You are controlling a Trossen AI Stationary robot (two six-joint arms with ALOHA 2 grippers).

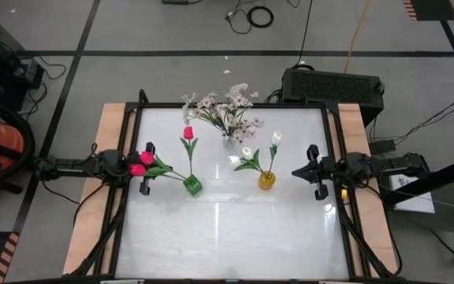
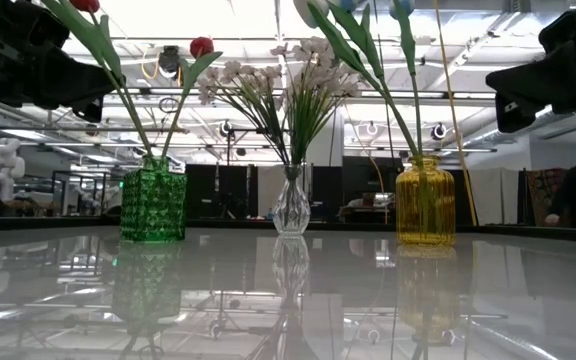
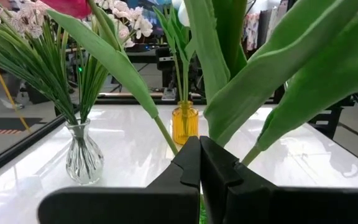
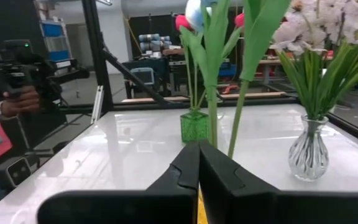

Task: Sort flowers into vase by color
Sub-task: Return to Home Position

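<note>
From the high view I see the left gripper (image 1: 154,169) at the table's left edge and the right gripper (image 1: 296,171) at its right edge, both pointing inward. Three magenta-pink tulips (image 1: 187,132) stand in the green vase (image 1: 193,185), and two of the heads lean out over the left gripper. Three white tulips (image 1: 276,137) sit in the yellow vase (image 1: 266,181). The pale blossom sprays (image 1: 223,105) fill the clear vase (image 1: 228,140) behind and between the other two.

In the low view the three vases line up across the glossy table (image 2: 288,300): green, clear, yellow.

The left wrist view shows that arm's fingers pressed together with nothing between them, and tulip leaves (image 3: 303,74) just ahead of them.

In the right wrist view the fingers are likewise clenched and empty. Beyond the table, a person's hand (image 4: 14,102) holds a dark device.
</note>
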